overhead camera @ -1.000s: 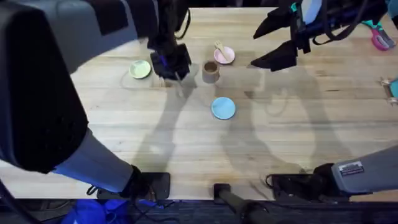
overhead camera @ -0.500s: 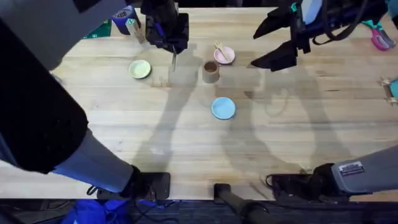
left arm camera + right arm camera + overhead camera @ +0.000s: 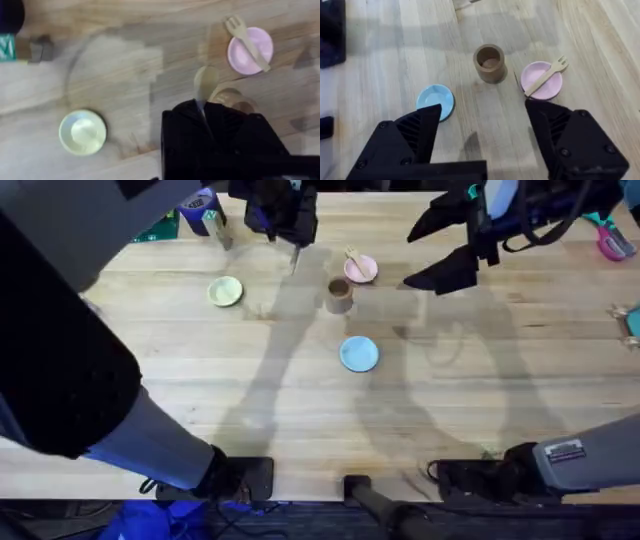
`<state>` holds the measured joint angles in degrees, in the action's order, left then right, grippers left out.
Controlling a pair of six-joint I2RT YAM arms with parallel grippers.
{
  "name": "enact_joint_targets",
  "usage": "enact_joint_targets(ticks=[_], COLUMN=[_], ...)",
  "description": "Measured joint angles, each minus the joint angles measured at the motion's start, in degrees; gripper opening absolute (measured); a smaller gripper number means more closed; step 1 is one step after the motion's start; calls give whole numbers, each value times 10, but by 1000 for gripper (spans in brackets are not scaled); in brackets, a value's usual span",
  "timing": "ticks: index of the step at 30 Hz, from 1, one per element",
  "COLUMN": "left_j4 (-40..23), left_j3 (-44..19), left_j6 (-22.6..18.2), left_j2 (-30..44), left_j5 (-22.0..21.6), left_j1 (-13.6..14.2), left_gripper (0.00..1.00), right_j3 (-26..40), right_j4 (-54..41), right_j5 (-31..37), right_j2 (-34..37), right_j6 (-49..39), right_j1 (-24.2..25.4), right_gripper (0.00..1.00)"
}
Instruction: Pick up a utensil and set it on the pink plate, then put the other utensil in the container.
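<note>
Since a second ago the left gripper (image 3: 293,242) has risen from the table near the pale yellow-green round plate (image 3: 225,291) and swung toward the far edge, carrying the small pale wooden spoon (image 3: 295,258) with it. From overhead, the spoon hangs from the closed black fingers, its long axis pointing down and slightly toward the small tan-brown cylindrical container (image 3: 339,295), which lies near the gripper, to its right and closer to the bases; the slim pale wooden fork-headed utensil (image 3: 353,258) already rests on the small round pink plate (image 3: 361,269) just beyond the container, and a light blue round plate (image 3: 359,354) sits nearer the bases. The right gripper (image 3: 445,255) hovers with its jaws spread wide, holding nothing, to the right of the pink plate. From the left wrist, the spoon's oval bowl (image 3: 205,83) juts out of the clamped fingers to the left of the container (image 3: 231,98), pointing past it rather than at the rim, so the carry is not yet lined up. From the right wrist, the container (image 3: 489,63) stands upright and empty beside the pink plate (image 3: 541,80), the fork-headed utensil (image 3: 547,75) lying diagonally across it.
</note>
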<state>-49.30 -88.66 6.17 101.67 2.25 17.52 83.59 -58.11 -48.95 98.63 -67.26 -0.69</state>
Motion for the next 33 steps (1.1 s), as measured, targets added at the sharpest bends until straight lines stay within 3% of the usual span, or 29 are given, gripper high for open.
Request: enact_joint_targets(ticks=[5,18,28,33], left_j4=[35,106,113,114], left_j3=[0,0,0,0], left_j6=[-53,-206,-316,-375], left_j2=[0,0,0,0], left_j5=[59,270,397,485], left_j1=[-5,-40,-38,-50], left_gripper=[42,42,42,42], right_j3=[0,0,0,0], right_j4=[0,0,0,0], right_j5=[0,1,1,1], right_j2=[0,0,0,0], right_j6=[0,0,0,0], right_j1=[0,0,0,0], right_gripper=[997,997,997,997])
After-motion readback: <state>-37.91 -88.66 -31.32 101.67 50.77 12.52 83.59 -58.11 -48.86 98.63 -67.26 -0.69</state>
